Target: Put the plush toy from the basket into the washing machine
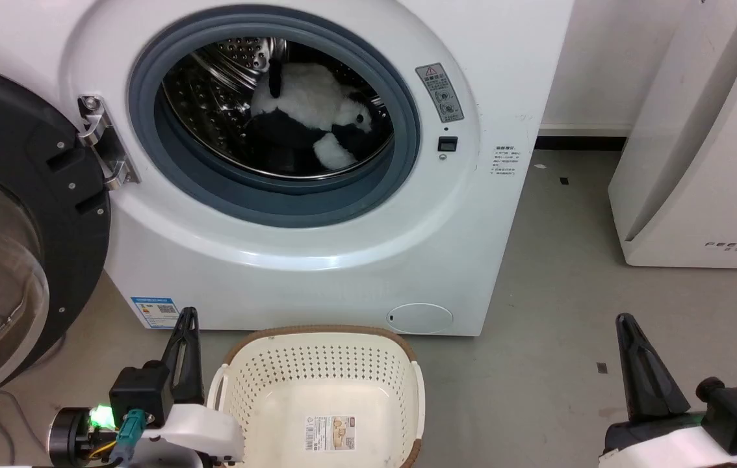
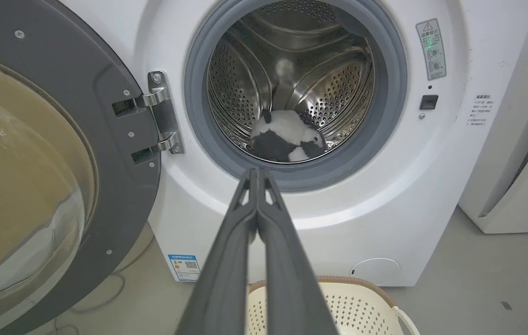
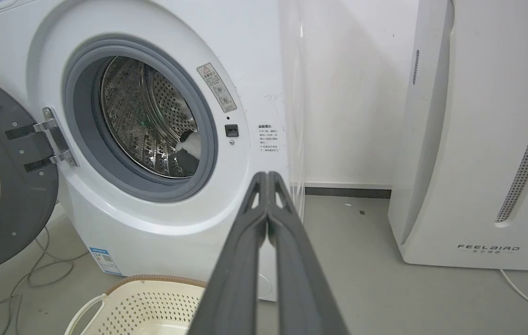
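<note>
The washing machine has its door swung wide to 9 o'clock of the porthole. The plush toy lies in the steel drum, low on the drum wall, at about 6 o'clock of the opening in the left wrist view. The basket stands on the floor just in front of the machine, at 6 o'clock in the head view. A label sticker is stuck to its bottom.

The toy is fluffy, with a white body, black patches and one small dark eye turned outward. It seems to lie on its side, though the drum's shadow makes that hard to judge.

The left jaws sit at 7 o'clock in the head view and the right jaws at 5 o'clock. Both pairs are closed tip to tip with nothing between them, and both hang over the floor, well apart from the toy.

The floor is plain grey. A white FEELBIRD appliance stands at 3 o'clock against a white wall, and loose cables lie under the door.
</note>
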Motion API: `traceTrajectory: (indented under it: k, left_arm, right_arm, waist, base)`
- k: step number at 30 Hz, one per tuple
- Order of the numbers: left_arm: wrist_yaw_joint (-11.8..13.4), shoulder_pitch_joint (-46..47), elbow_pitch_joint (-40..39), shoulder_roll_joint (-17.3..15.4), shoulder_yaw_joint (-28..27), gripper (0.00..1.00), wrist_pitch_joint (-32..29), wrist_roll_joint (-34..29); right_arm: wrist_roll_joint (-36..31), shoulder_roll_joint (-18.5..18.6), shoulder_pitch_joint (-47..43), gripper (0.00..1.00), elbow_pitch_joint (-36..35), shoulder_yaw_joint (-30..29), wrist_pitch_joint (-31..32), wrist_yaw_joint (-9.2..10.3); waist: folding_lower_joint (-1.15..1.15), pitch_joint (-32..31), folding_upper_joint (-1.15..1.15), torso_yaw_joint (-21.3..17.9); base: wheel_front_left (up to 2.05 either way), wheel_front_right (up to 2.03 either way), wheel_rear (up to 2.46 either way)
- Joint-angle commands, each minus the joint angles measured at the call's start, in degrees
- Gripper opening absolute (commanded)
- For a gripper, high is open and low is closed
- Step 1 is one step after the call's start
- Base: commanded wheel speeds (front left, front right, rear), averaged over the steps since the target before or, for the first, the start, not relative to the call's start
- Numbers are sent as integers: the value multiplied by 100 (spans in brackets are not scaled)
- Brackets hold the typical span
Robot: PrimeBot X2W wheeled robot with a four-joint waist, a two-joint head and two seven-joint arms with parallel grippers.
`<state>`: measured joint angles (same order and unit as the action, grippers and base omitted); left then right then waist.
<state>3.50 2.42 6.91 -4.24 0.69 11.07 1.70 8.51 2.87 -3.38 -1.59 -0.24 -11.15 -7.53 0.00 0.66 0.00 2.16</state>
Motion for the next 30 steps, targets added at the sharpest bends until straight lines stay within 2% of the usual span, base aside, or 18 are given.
traceTrajectory:
  k: [1, 30]
  left_arm:
    - [-29, -63, -51, 26, -16, 0, -25, -33]
    - [-137, -123, -266, 63, -34, 0, -388, -79]
  right_arm:
    - [-67, 0, 74, 0, 23, 2, 28, 1]
    - [-330, 0, 163, 0, 69, 9, 393, 2]
  waist:
    - [0, -1, 0, -3]
    - [0, -23, 0, -74]
  base:
    - [0, 0, 0]
    - [0, 0, 0]
